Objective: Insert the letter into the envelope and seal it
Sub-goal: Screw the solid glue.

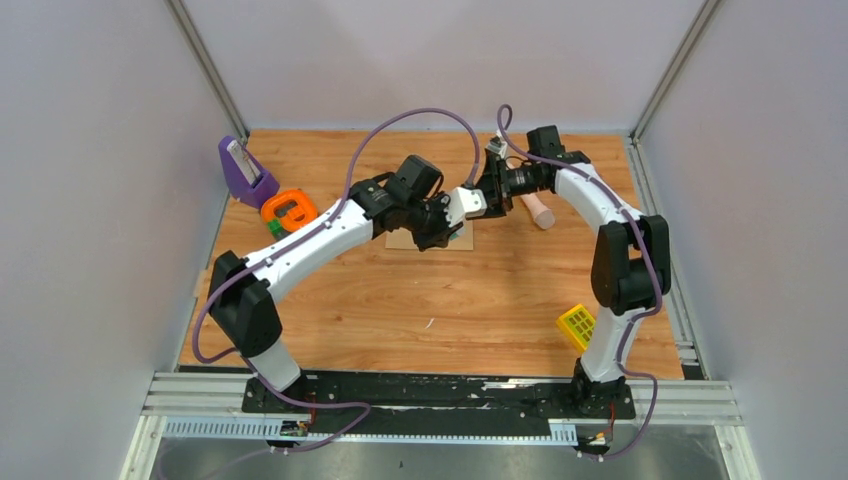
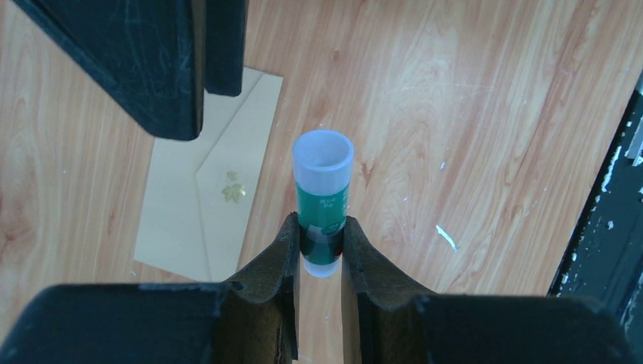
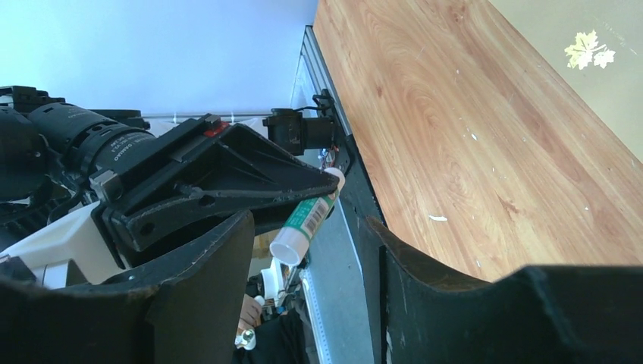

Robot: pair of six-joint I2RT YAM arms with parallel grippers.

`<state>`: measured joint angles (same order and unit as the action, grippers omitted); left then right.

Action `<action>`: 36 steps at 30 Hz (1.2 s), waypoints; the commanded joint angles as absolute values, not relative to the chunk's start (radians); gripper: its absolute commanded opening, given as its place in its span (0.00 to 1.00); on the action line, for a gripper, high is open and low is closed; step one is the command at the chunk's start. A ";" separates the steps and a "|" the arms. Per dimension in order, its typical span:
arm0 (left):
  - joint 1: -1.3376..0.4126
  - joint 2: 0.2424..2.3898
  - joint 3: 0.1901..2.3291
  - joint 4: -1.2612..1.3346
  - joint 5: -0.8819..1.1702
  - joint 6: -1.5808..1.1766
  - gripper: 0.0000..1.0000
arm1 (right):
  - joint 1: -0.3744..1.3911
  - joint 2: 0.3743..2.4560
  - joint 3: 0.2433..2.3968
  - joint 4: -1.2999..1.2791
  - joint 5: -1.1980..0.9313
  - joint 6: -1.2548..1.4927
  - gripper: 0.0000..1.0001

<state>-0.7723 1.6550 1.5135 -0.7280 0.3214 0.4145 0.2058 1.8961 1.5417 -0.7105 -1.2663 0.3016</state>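
Observation:
The tan envelope (image 1: 402,240) lies flat on the wooden table, its flap down with a gold leaf sticker (image 2: 234,189) on it; a corner of the envelope (image 3: 599,83) also shows in the right wrist view. The letter is out of view. My left gripper (image 2: 320,227) hangs above the envelope's right edge, shut on a green glue stick (image 2: 322,205) with a white end. My right gripper (image 3: 303,220) faces it, open, its fingers still short of the stick's white end (image 3: 288,246). From above, the two grippers (image 1: 437,225) (image 1: 478,205) meet at mid-table.
A purple holder (image 1: 245,172) and an orange tape dispenser (image 1: 288,212) stand at the back left. A pale cylinder (image 1: 540,212) lies behind the right arm. A yellow block (image 1: 577,326) sits near the right arm's base. Walls enclose the table.

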 commanded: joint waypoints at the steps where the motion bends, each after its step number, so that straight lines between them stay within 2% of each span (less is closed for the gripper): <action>1: -0.773 1.666 1.522 -0.723 0.296 0.431 0.00 | 0.194 1.846 1.525 -0.718 -1.289 0.299 0.53; 19: -0.773 1.695 1.531 -0.730 0.308 0.409 0.00 | 0.277 1.843 1.513 -0.788 -1.251 0.208 0.48; 27: -0.774 1.693 1.530 -0.729 0.317 0.403 0.00 | 0.281 1.843 1.535 -0.837 -1.229 0.146 0.36; 36: -0.773 1.693 1.525 -0.734 0.342 0.402 0.00 | 0.281 1.835 1.562 -0.905 -1.212 0.072 0.41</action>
<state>-0.7708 1.6970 1.5135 -0.7368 0.3153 0.4088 0.2821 1.8927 1.5200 -0.8719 -1.2163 0.1295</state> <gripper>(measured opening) 0.248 0.404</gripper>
